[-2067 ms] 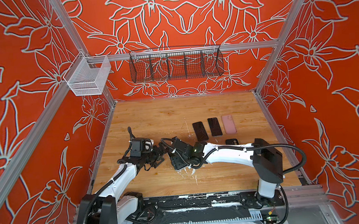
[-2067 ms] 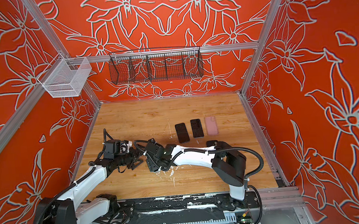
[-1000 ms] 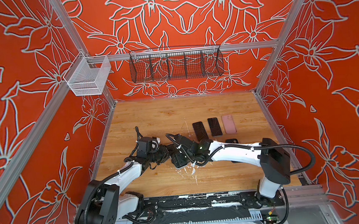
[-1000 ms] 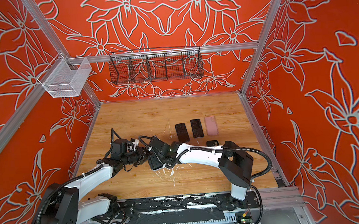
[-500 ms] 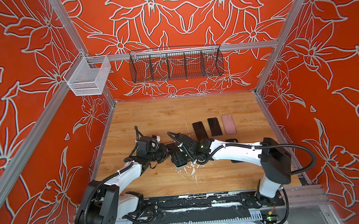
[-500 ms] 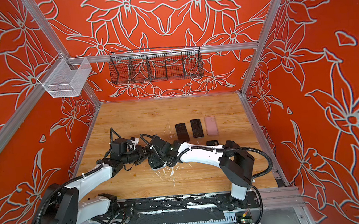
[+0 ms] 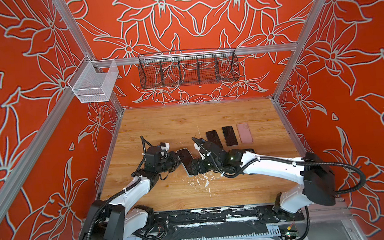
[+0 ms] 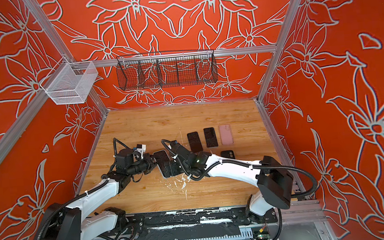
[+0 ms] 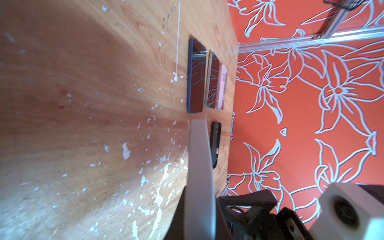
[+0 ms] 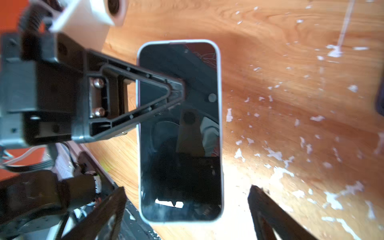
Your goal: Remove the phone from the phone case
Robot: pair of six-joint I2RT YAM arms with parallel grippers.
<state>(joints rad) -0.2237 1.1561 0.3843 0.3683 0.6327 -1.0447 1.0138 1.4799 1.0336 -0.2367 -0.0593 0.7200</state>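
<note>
The left gripper (image 10: 176, 91) is pinched onto one long side of the phone (image 10: 180, 166), one finger lying over the dark screen. The phone sits inside its pale case (image 10: 220, 124), whose rim wraps all four sides, so nothing is separated yet. Whether it rests on the wooden table (image 7: 163, 122) or hangs just above it cannot be told. The right gripper (image 7: 193, 168) is spread wide, its fingers (image 10: 112, 207) flanking the phone's near end without touching it. Further right lie two dark phones (image 7: 214, 138), a pink case (image 7: 244, 132) and a small dark case (image 8: 227, 154). The whole job seems to remain: gripping the case and working the phone out.
</note>
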